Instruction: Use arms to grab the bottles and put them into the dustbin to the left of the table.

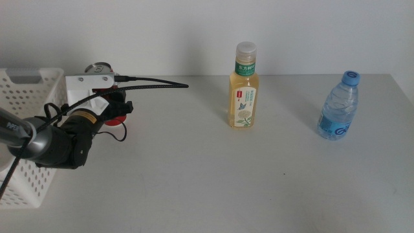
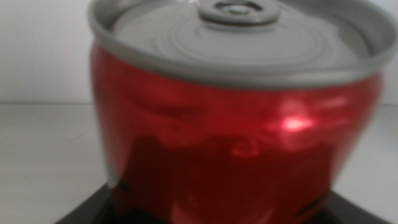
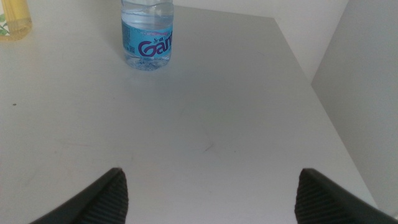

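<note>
The red can (image 2: 233,118) is pinched by the left end effector (image 1: 115,103) beside the white dustbin (image 1: 29,90) at the desk's (image 1: 207,188) left side. The right end effector (image 3: 208,193) is spread, held apart from the water bottle (image 1: 338,107). The tea bottle (image 1: 243,87) stands upright mid-desk.

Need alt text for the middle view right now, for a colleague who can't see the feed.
The left gripper is at the red can beside the white dustbin at the table's left edge. A yellow tea bottle stands mid-table and a clear water bottle to its right. The right arm is out of view.
</note>
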Motion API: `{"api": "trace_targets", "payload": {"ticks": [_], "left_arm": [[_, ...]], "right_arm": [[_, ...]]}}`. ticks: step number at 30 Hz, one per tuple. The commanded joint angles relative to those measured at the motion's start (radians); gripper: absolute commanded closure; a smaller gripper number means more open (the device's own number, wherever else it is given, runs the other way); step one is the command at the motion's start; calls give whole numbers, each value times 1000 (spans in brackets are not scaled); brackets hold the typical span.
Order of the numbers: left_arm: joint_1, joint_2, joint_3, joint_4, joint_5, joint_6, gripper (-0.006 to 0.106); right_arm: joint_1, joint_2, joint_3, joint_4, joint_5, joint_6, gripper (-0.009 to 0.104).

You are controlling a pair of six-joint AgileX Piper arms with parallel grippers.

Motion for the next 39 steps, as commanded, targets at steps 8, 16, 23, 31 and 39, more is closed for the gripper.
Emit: {"api": "trace_targets", "payload": {"ticks": [8, 16, 23, 31, 39], "left_arm": [[1, -58, 4, -12, -78, -87, 99], [-1, -238, -50, 157, 267, -103, 102], [-18, -400, -204, 323, 784, -251, 102], [-21, -539, -394, 263, 1331, -120, 102], [203, -545, -654, -110, 1829, 321, 102]], "right_arm": [[-3, -21, -1, -5, -66, -8, 1], [-3, -21, -1, -5, -66, -8, 1], [-3, -21, -1, -5, -65, -8, 1], [-3, -21, -1, -5, -65, -8, 1], [-3, -21, -1, -5, -65, -8, 1]]}}
